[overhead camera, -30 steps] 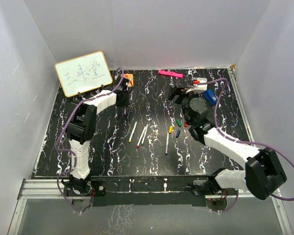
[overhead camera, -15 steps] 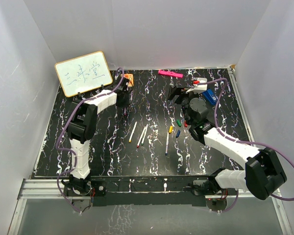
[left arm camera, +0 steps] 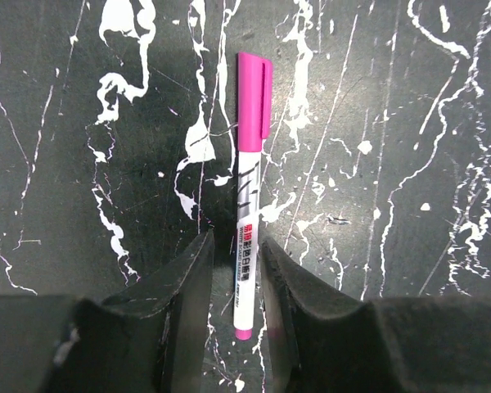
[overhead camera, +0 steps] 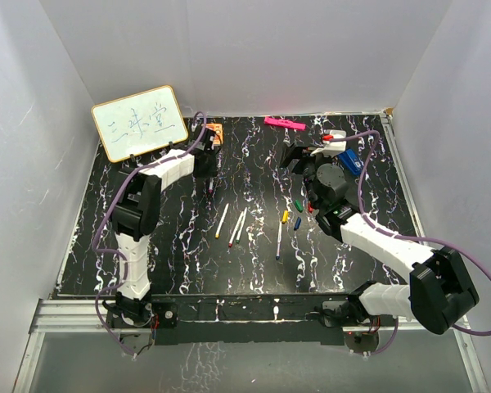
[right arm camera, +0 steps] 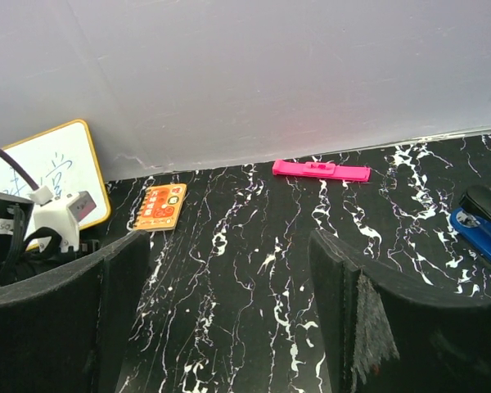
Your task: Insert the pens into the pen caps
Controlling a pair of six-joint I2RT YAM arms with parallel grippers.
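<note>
A white pen with a magenta cap on it (left arm camera: 249,180) lies flat on the black marbled table. My left gripper (left arm camera: 235,246) is open, one finger on each side of the pen's rear end, with a small gap each side. In the top view this gripper (overhead camera: 208,175) points down at that pen (overhead camera: 209,187). Other uncapped white pens (overhead camera: 222,219) (overhead camera: 279,236) lie mid-table. Loose caps lie beside them: green (overhead camera: 299,202), yellow (overhead camera: 285,216), red (overhead camera: 308,208), dark blue (overhead camera: 297,222). My right gripper (overhead camera: 293,157) (right arm camera: 229,246) is open, empty, above the table.
A whiteboard (overhead camera: 139,123) leans at the back left, with an orange card (overhead camera: 213,133) beside it. A flat pink plastic bar lies by the back wall. A blue stapler-like clip (overhead camera: 349,158) sits at the back right. White walls close in three sides.
</note>
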